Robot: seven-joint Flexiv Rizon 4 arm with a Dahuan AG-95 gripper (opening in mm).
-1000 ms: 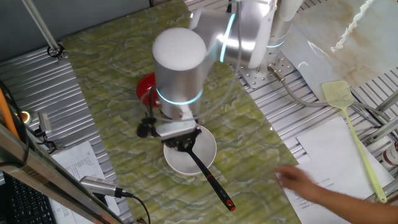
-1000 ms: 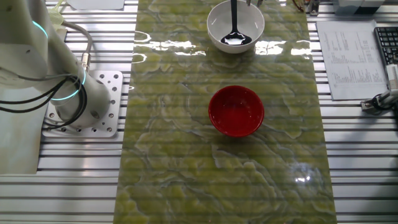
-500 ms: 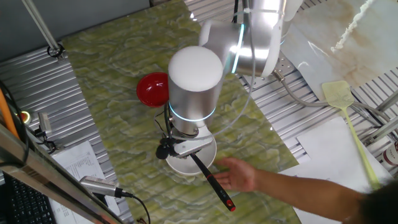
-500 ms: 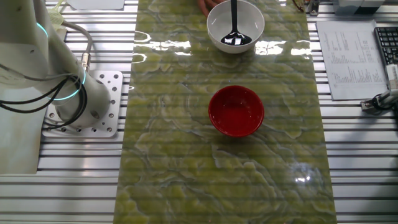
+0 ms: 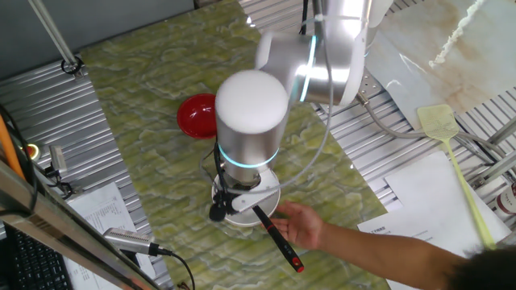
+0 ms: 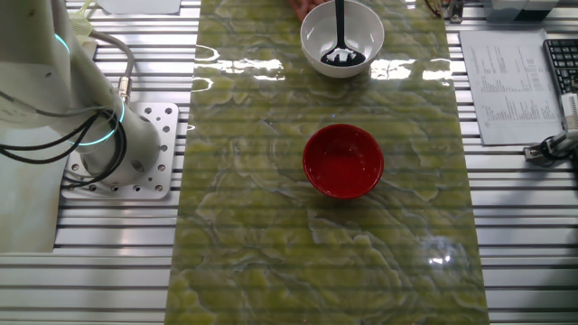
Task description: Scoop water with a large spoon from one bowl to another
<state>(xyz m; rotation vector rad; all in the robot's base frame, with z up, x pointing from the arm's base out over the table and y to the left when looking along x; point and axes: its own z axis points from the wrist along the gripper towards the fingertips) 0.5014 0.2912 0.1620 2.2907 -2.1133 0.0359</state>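
Observation:
The black large spoon [image 5: 272, 231] lies with its handle slanting down to a red tip; its scoop [image 6: 341, 57] rests inside the white bowl [image 6: 361, 32] at the table's far end. My gripper [image 5: 243, 205] hangs over that white bowl [image 5: 270, 199], right where the handle comes out. The arm's wrist hides its fingers, so I cannot tell whether they are closed on the handle. The red bowl [image 5: 197, 115] [image 6: 343, 161] stands apart at mid-table. The gripper is out of view in the other fixed view.
A person's hand [image 5: 302, 225] and forearm reach in from the lower right, right beside the spoon handle. A yellow fly swatter [image 5: 451, 153] and papers [image 5: 427, 201] lie to the right. A keyboard and papers [image 6: 506, 81] sit beside the mat.
The arm's wrist swung forward and lower over the white bowl, and the gripper slid down along the spoon handle. The person's hand reached in beside the handle. Spoon and bowls barely moved.

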